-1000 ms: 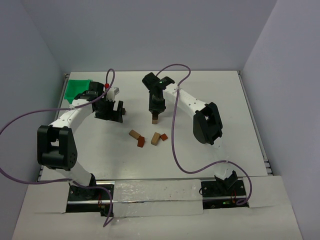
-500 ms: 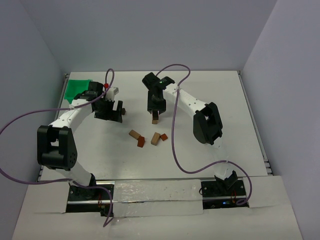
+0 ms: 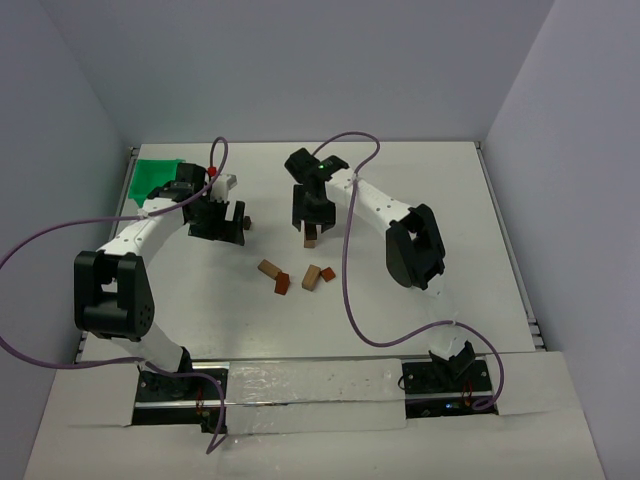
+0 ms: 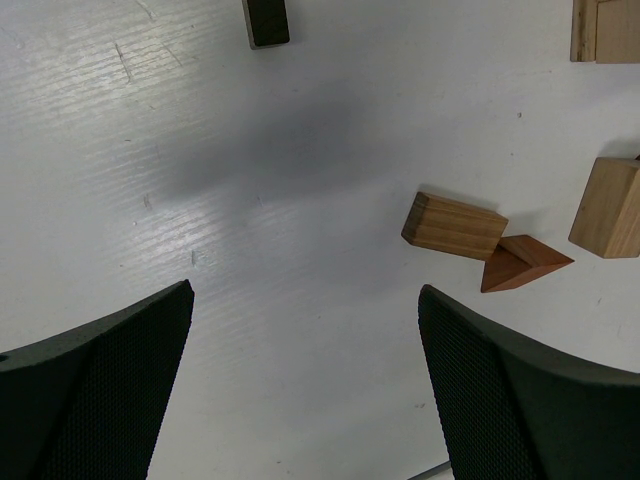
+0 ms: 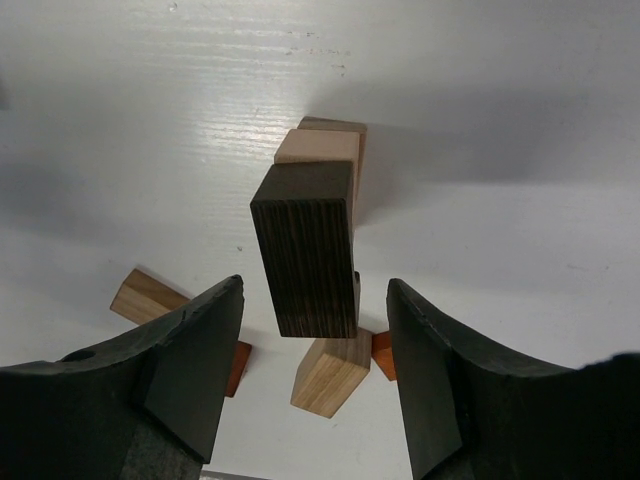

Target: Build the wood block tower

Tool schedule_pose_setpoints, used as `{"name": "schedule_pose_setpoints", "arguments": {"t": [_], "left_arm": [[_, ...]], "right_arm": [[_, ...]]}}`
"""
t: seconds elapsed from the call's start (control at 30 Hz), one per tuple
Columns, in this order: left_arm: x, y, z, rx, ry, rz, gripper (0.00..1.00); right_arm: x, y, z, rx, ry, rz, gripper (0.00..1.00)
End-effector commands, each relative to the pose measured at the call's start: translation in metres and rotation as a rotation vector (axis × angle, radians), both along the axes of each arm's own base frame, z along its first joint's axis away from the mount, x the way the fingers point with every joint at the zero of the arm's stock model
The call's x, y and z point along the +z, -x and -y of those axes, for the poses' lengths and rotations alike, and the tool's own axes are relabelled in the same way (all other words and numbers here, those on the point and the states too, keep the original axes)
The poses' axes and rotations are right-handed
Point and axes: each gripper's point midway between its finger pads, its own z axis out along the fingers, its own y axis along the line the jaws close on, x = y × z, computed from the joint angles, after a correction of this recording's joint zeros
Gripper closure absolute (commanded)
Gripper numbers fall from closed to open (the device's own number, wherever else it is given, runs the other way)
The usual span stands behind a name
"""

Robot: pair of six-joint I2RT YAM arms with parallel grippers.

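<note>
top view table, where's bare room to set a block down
Bare: the wide strip between the right arm and the right edge of the table, and the near strip, robot side of the loose blocks. Crowded: around the wood block tower.

The block tower (image 3: 312, 241) stands in the middle of the table (image 3: 440, 190), loose blocks (image 3: 269, 268) lie just in front of it, and a bin (image 3: 153, 177) sits far left.

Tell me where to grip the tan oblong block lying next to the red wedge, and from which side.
Grip the tan block across its two long side faces, toward the end away from the red wedge, coming straight down. It lies flat, those faces are parallel, and the wedge crowds the other end.
</note>
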Motion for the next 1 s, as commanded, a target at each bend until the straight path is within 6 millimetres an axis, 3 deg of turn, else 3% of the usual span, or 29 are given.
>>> {"name": "schedule_pose_setpoints", "arguments": {"t": [0.0, 0.97], "left_arm": [[0.016, -0.019, 0.006, -0.014, 0.034, 0.064, 0.01], [0.015, -0.022, 0.006, -0.014, 0.034, 0.059, 0.01]], "right_arm": [[0.004, 0.001, -0.003, -0.015, -0.033, -0.003, 0.33], [0.001, 0.008, -0.014, 0.004, -0.086, -0.047, 0.36]]}}
